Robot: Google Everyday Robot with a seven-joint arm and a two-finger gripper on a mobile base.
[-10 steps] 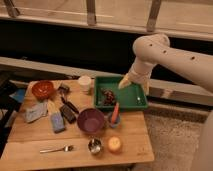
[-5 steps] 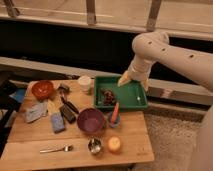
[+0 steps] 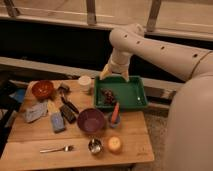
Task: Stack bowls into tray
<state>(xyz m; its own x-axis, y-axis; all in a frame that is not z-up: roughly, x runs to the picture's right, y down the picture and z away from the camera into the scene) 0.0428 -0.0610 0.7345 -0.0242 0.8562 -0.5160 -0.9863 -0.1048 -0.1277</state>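
Camera view: the gripper (image 3: 114, 75) hovers over the green tray's (image 3: 134, 95) back edge, jaws spread wide, holding nothing. The purple bowl (image 3: 91, 120) sits on the table (image 3: 30, 136) beside the tray, and the orange-red bowl (image 3: 43, 89) is well apart at the left.

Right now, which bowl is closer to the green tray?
The dark purple bowl, beside the tray at its front-left corner; the orange-red bowl sits far left on the table. The open gripper hovers over the tray's back-left edge.

Tbl (image 3: 30, 141) w/ tray (image 3: 132, 93), red bowl (image 3: 43, 89), purp. bowl (image 3: 91, 120)
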